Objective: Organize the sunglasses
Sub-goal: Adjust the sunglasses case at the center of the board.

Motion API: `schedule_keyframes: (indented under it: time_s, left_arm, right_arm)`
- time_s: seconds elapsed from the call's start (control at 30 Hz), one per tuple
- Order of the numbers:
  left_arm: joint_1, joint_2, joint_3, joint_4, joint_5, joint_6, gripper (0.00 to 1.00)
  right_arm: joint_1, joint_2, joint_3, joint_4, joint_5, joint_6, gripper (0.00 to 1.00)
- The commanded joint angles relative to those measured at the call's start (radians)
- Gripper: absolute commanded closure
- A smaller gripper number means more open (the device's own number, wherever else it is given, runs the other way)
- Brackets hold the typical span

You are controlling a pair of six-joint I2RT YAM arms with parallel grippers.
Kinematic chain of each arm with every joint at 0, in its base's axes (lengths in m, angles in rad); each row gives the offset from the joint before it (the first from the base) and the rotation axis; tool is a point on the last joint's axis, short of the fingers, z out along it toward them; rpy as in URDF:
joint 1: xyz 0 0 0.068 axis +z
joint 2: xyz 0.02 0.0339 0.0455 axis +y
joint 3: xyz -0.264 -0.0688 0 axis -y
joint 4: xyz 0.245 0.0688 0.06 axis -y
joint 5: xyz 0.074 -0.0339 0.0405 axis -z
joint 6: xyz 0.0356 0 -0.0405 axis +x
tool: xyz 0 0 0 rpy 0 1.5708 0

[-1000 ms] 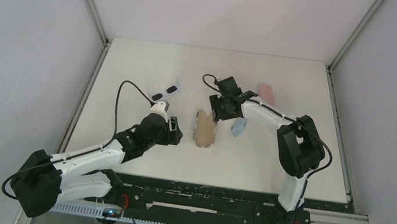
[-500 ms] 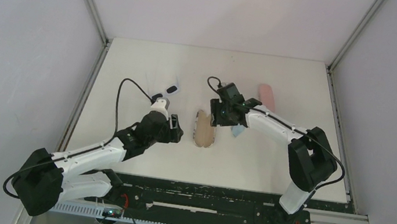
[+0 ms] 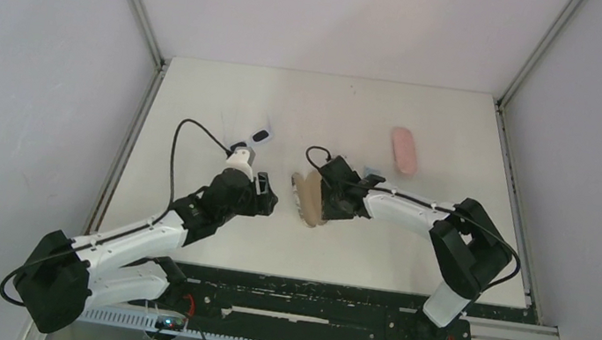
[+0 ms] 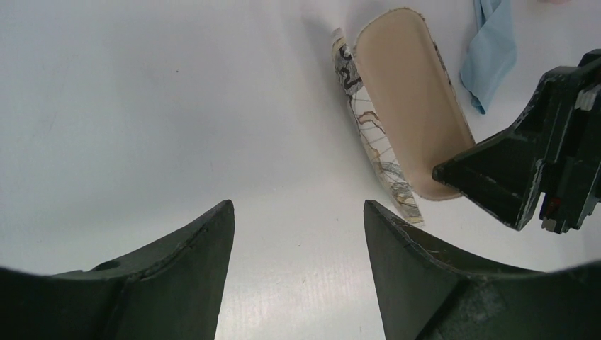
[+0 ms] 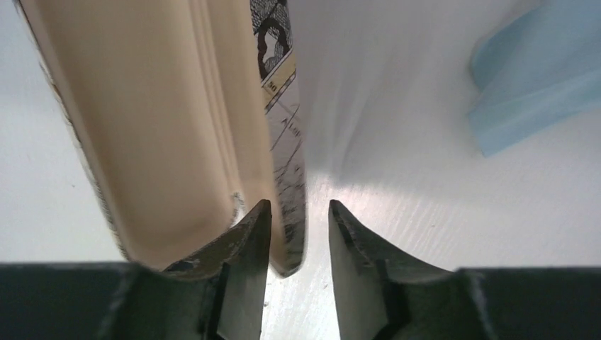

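White-framed sunglasses (image 3: pixel 256 137) lie at the table's left centre, partly hidden behind my left wrist. An open glasses case (image 3: pixel 305 194), beige inside and patterned outside, lies at mid-table; it also shows in the left wrist view (image 4: pixel 407 106) and the right wrist view (image 5: pixel 156 120). My right gripper (image 5: pixel 299 209) straddles the case's right wall, one finger inside and one outside. A narrow gap is left at the outer finger. It appears from above as the right gripper (image 3: pixel 331 201). My left gripper (image 4: pixel 298 212) hangs open over bare table left of the case, holding nothing.
A pink oval case (image 3: pixel 404 150) lies at the back right. A light-blue cloth (image 5: pixel 538 78) lies just right of the open case, also seen as the cloth (image 4: pixel 489 53) from the left wrist. The right gripper's black body (image 4: pixel 538 163) sits by the case's near end.
My right gripper came toward the near side, down onto the open case's right wall, and narrowed its jaws. The case tilted slightly. The left arm barely moved.
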Motion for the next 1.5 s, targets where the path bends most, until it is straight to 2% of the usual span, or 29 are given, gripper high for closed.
schedule_keyframes:
  time_s: [0.0,0.17,0.33,0.47,0.83,0.9,1.13,1.47]
  left_arm:
    - [0.007,-0.025,-0.014,0.014,-0.009,0.011,0.29]
    - [0.008,-0.013,-0.011,0.017,-0.009,0.012,0.28]
    - [0.007,-0.007,-0.009,0.017,-0.008,0.015,0.28]
    - [0.008,-0.013,-0.011,0.013,-0.008,0.015,0.29]
    - [0.009,-0.031,-0.017,0.006,-0.012,0.018,0.28]
    - [0.010,-0.032,-0.017,0.006,-0.011,0.018,0.29]
    - [0.011,-0.037,-0.021,0.006,-0.009,0.021,0.29]
    - [0.019,-0.038,-0.021,0.005,-0.006,0.021,0.29]
  right_arm:
    - [-0.014,-0.068,0.012,0.062,0.066,-0.043,0.69]
    - [-0.053,-0.044,0.047,0.055,0.069,-0.151,0.70]
    - [-0.086,-0.010,0.080,0.055,0.066,-0.212,0.67]
    - [-0.103,0.004,0.103,0.048,0.097,-0.232,0.59]
    - [-0.110,-0.026,0.100,0.018,0.068,-0.205,0.55]
    - [-0.113,-0.033,0.091,0.017,0.068,-0.180,0.55]
    - [-0.142,-0.015,0.081,0.024,0.030,-0.129,0.68]
    - [-0.153,-0.006,0.072,0.008,-0.004,-0.074,0.68]
